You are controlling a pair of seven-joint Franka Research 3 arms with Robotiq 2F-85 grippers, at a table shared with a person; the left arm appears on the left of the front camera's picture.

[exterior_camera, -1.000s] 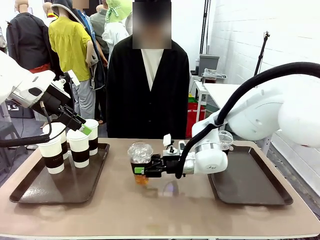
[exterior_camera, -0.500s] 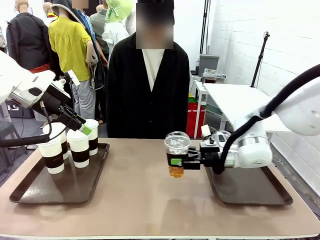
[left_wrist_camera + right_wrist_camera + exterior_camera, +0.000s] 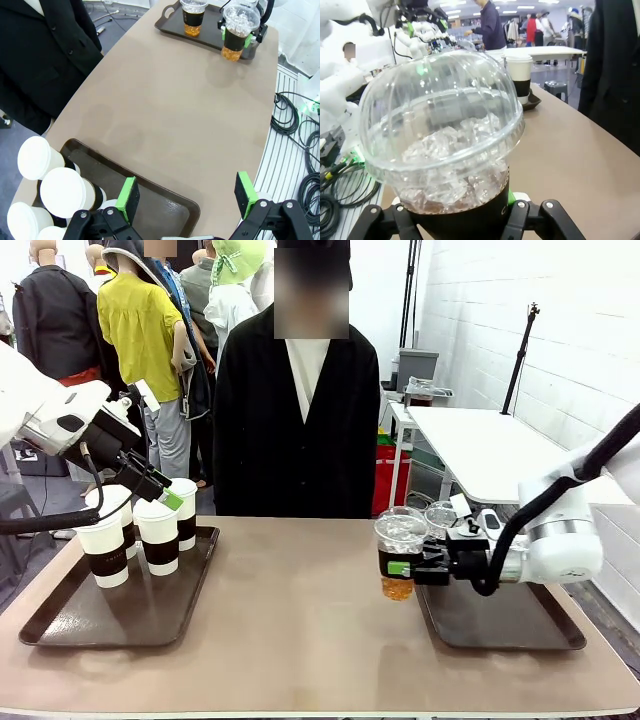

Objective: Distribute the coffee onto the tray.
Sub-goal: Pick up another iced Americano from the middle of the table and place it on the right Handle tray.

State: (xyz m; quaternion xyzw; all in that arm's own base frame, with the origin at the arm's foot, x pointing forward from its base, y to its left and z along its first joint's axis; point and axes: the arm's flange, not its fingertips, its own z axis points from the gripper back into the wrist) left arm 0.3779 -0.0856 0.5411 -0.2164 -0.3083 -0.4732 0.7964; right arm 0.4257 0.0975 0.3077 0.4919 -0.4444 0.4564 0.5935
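Right claw (image 3: 418, 567) clamped on iced cup (image 3: 399, 556), carried from mid-table (image 3: 300, 640) over to right tray (image 3: 500, 625) edge, held in the air. Left claw (image 3: 172, 498) unchanged, jaws wide apart w/ nothing in them, above paper cups (image 3: 140, 530) on left tray (image 3: 60, 625). Left wrist cam adds 2nd iced cup (image 3: 193, 17) on right tray; right wrist cam: ice under dome lid (image 3: 440, 120).

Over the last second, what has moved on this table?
The right tool, shut on an iced cup, carried it from the table's middle rightward to the right tray's near edge. The left tool stayed open above the paper cups; the person stayed put.
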